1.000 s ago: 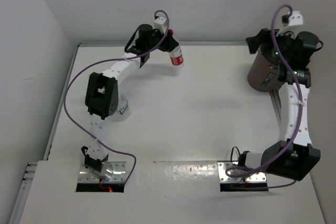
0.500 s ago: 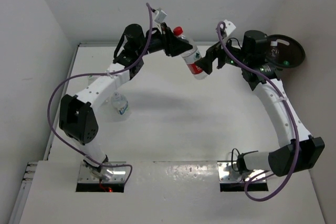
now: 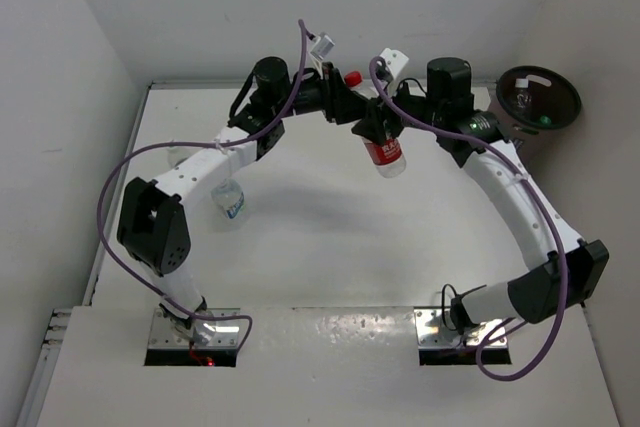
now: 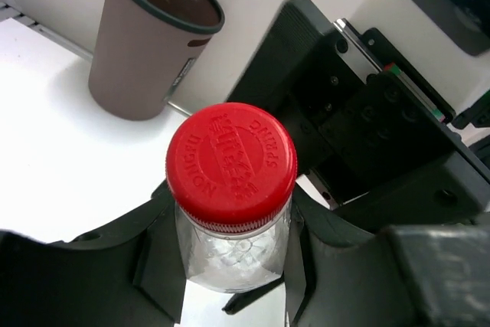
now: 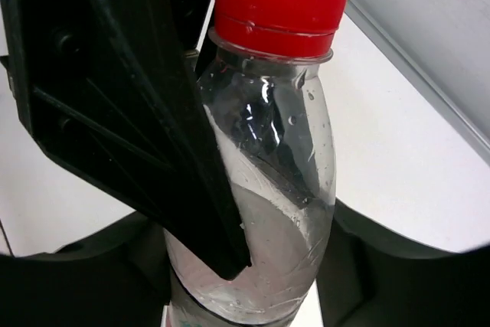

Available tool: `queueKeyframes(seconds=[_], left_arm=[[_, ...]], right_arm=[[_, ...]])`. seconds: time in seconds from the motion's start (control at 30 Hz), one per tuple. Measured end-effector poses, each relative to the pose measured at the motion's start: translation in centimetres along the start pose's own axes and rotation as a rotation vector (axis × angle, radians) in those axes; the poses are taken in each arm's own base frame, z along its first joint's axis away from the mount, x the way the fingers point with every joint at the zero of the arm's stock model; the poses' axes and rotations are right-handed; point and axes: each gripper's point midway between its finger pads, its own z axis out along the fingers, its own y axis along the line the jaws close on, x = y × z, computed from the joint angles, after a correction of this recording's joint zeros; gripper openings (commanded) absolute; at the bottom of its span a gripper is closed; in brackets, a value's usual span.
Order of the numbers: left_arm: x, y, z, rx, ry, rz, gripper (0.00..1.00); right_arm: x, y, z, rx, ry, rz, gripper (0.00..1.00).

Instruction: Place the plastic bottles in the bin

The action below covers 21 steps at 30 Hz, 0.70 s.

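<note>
Top external view: the white table (image 3: pixel 330 247) fills the frame, and both of my arms curve up from its near edge to meet at 12 o'clock. My left arm (image 3: pixel 215 157) bends around by way of 9 o'clock and my right arm (image 3: pixel 520 202) by way of 3 o'clock.

The bin (image 3: pixel 522 137) stands upright at 2 o'clock, at the far right corner and well apart from both wrists. Its mouth is open, and a pale shape and a green one show in its dark inside, too small for me to name.

My left gripper (image 3: pixel 352 105) and my right gripper (image 3: pixel 378 130) face each other in the air with the red-capped bottle (image 3: pixel 386 152) between them. The bottle hangs tilted above the table, cap toward 11 o'clock and base toward 5 o'clock.

From my left wrist, my fingers (image 4: pixel 153 262) are pinched on the clear neck just under the cap, one at 9 o'clock and one at 3 o'clock. The bin sits at 11 o'clock of the cap in that view.

From my right wrist, my fingers (image 5: pixel 367 266) flank the bottle's middle on both sides. One of my left fingers crosses in front, so I cannot tell whether my right pair presses the plastic or only stands beside it.

A second bottle (image 3: pixel 231 201), clear with a blue label, rests on the table at 9 o'clock, just beside my left arm.

The red cap (image 3: pixel 352 77) carries raised lettering on its top.
</note>
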Motion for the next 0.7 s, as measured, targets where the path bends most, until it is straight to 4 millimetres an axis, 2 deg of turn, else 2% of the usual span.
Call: queueKeyframes(seconds=[0.03,0.07,0.1,0.17,0.23,0.3,0.43,0.53,0.6,0.63,0.7], left_arm=[[0.0,0.0,0.0,-0.001,-0.001,-0.001,0.46],[0.0,0.0,0.0,0.000,-0.001,-0.002,0.60],[-0.1,0.0,0.0,-0.001,-0.002,0.001,0.79],[-0.4,0.6,-0.4,-0.015,-0.009,-0.001,0.97],[-1.0,1.4,-1.0,-0.040,-0.016,-0.009,1.00],[-1.9,2.4,-1.9,-0.068,-0.028,-0.011,1.00],[-6.4,5.9,-5.9,-0.172,-0.107,0.022,1.00],[-9.1,8.8,-9.7,-0.264,-0.169,0.046,1.00],[-10.1,10.2,-11.8,-0.316,-0.199,0.051,1.00],[-10.2,10.5,-12.2,-0.328,-0.203,0.049,1.00],[-9.7,10.6,-12.3,-0.331,-0.198,0.044,1.00]], right_arm=[[0.0,-0.1,0.0,0.003,0.003,-0.002,0.41],[0.0,-0.1,0.0,0.005,0.006,-0.002,0.37],[0.0,0.0,-0.1,0.002,0.006,-0.005,0.33],[0.5,-0.1,-0.3,0.008,0.025,-0.002,0.26],[0.8,-0.9,-0.7,0.029,0.035,0.003,0.24],[1.1,-2.6,-1.5,0.081,0.040,0.016,0.24],[2.1,-7.8,-5.2,0.258,0.017,0.072,0.13],[1.7,-13.7,-10.1,0.479,-0.066,0.129,0.12],[0.9,-18.9,-15.0,0.683,-0.162,0.161,0.08],[0.6,-21.3,-17.7,0.790,-0.211,0.176,0.07],[0.0,-24.3,-21.4,0.931,-0.286,0.180,0.07]])
